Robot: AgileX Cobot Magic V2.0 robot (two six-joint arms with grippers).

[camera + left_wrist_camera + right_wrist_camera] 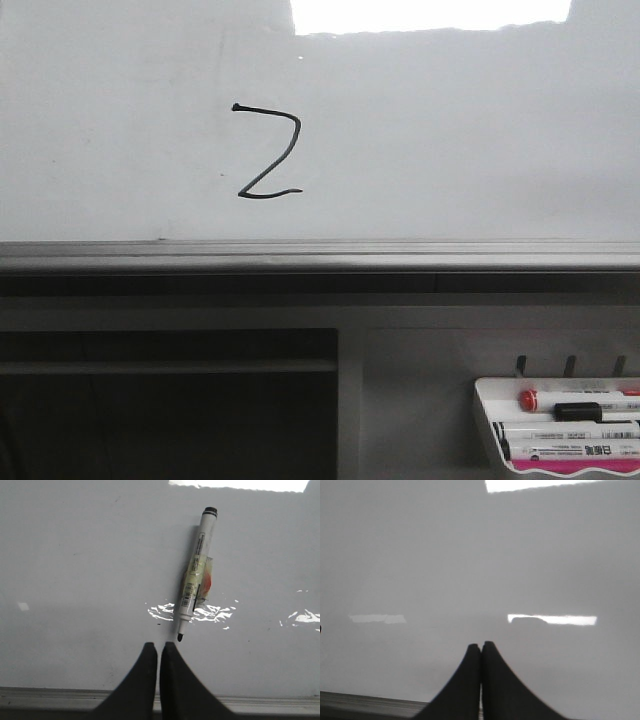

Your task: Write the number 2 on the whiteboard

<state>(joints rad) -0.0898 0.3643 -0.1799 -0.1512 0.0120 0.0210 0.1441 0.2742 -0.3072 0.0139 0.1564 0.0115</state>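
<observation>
The number 2 (pixel 275 161) is drawn in thin black line on the whiteboard (pixel 450 150), left of centre, with a small dot at its start. Neither gripper shows in the front view. In the left wrist view my left gripper (pixel 159 646) is shut and empty. An uncapped black marker (pixel 196 575) with a taped band lies on the pale glossy board (pixel 75 580), its tip just beyond my fingertips and not touching them. In the right wrist view my right gripper (pixel 481 645) is shut and empty over the bare pale board (pixel 470 555).
A grey metal rail (pixel 320 255) runs along the whiteboard's lower edge. A small white marker tray (pixel 486 420) with several markers hangs at the lower right. A dark opening (pixel 170 400) lies below the rail at the left.
</observation>
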